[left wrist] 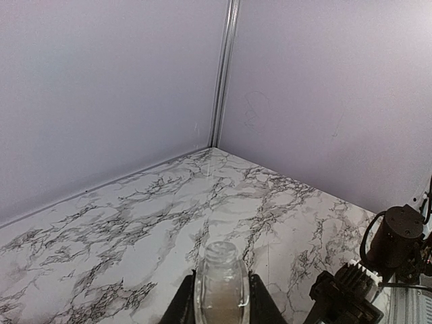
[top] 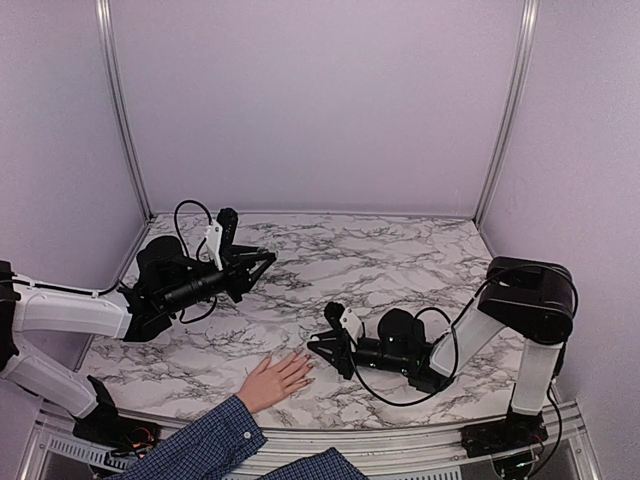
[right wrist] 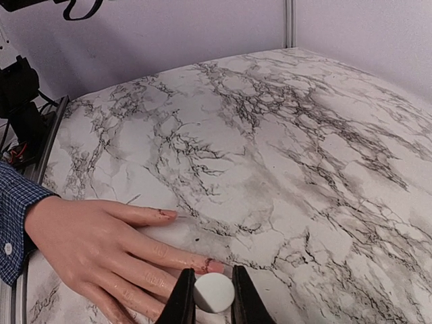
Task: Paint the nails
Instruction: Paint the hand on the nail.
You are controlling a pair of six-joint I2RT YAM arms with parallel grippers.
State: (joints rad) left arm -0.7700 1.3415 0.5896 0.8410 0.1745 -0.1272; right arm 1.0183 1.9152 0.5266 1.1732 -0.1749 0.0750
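A light-skinned hand [right wrist: 94, 246] with a blue plaid sleeve [right wrist: 12, 229] lies flat on the marble table, fingers spread. Its nails are tiny: one on the upper finger [right wrist: 169, 214], and one on the finger below [right wrist: 216, 267] right at my right gripper's tips. My right gripper [right wrist: 214, 280] is shut on a round white cap [right wrist: 214, 294]; whatever hangs under the cap is hidden. In the top view that gripper [top: 322, 348] sits low, just right of the fingertips [top: 300, 368]. My left gripper [left wrist: 221, 278] is shut on a clear glass bottle [left wrist: 221, 300] with an open neck, raised over the table's left side [top: 260, 262].
The marble table [top: 400, 260] is walled by lilac panels at the back and both sides. The right arm's base and cables [left wrist: 398, 246] show at the lower right of the left wrist view. The person's sleeve [top: 205, 445] crosses the near table edge.
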